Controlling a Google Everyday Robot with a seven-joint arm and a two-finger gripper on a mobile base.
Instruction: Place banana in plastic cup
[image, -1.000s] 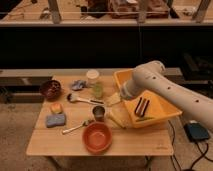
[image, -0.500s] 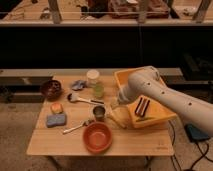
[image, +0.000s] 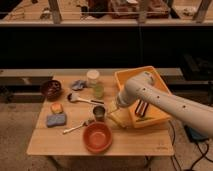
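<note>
The gripper (image: 114, 107) hangs low at the middle of the frame, between the short metal cup (image: 99, 112) and the yellow tray (image: 131, 74); it is part open. Just below it the banana (image: 120, 120) lies on the wooden surface (image: 137, 144), beside the tray's lower left corner. The plastic cup (image: 96, 85) stands upright further up and left, well apart from the banana, and the orange bowl (image: 97, 137) sits at the lower middle.
</note>
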